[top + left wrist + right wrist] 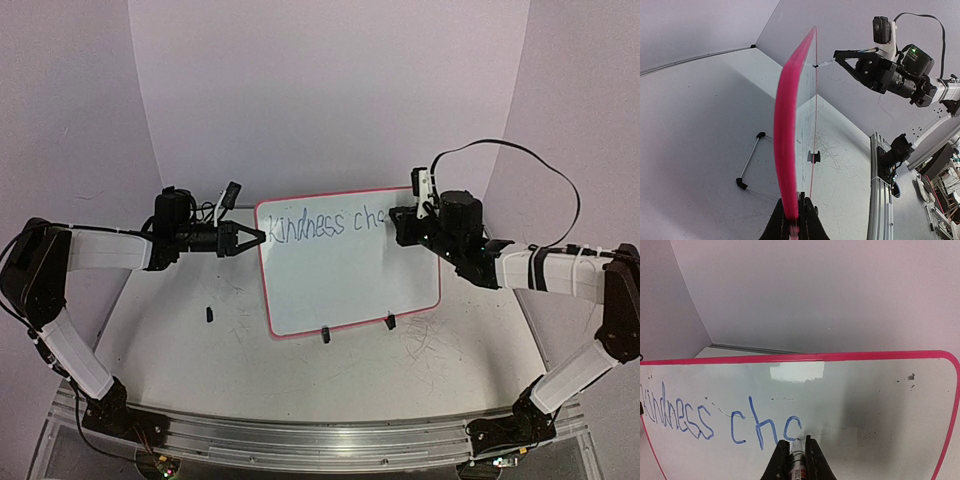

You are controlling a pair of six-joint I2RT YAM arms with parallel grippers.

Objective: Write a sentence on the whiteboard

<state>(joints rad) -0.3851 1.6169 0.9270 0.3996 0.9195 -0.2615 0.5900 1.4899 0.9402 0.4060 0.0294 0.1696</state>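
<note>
The whiteboard [350, 275] stands upright on two black clip feet in the middle of the table, its pink-red frame showing. My left gripper [258, 238] is shut on the board's left edge; in the left wrist view the pink frame [785, 135] runs up from between my jaws [796, 212]. My right gripper [400, 222] is shut on a marker [799, 462] whose tip touches the board. The sentence [715, 420] in blue reads "Kindness ch" with a part-formed letter beside the tip. It also shows in the top view [325, 225].
A small black piece [209, 315] lies on the tabletop left of the board. A thin wire stand with black ends [751, 162] lies behind the board. Grey scribble marks [425, 340] scar the table at front right. A metal rail [300, 440] runs along the near edge.
</note>
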